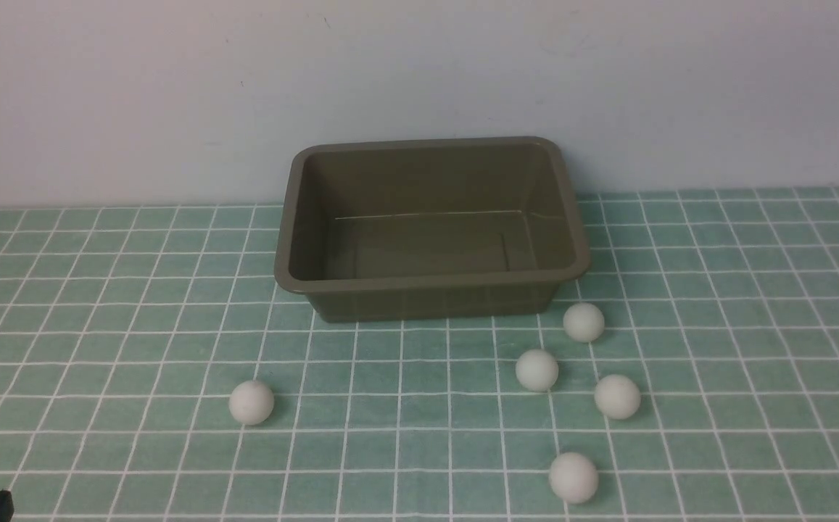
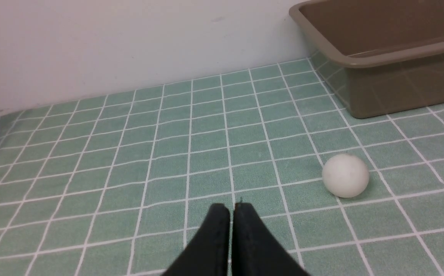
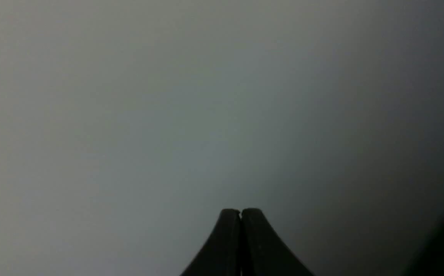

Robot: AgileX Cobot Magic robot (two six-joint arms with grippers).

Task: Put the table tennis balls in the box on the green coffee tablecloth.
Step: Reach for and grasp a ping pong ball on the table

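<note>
1. Table tennis balls (image 1: 536, 370): all five are out on the green tablecloth (image 1: 100, 304), none boxed, so the whole job's ahead.
2. A lone ball (image 1: 251, 402) sits front-left of the box (image 1: 430, 293); four cluster near its front-right corner.
3. The box is empty.
4. Left jaws clenched on nothing, near the lone ball; right jaws clenched and empty too.

A: Box placement?
B: Box (image 1: 434, 301) on cloth (image 1: 100, 304), back centre, wall (image 1: 172, 87) behind it.
A: And the rest?
B: All on cloth, before the box. Left ball (image 1: 251, 402) alone, front-left of box. Corner ball (image 1: 584, 322) just beside box's front-right corner. Middle ball (image 1: 536, 370) nearer us, left of it. Right ball (image 1: 617, 396) right of middle ball. Near ball (image 1: 573, 478) nearest us, between those two sideways.
</note>
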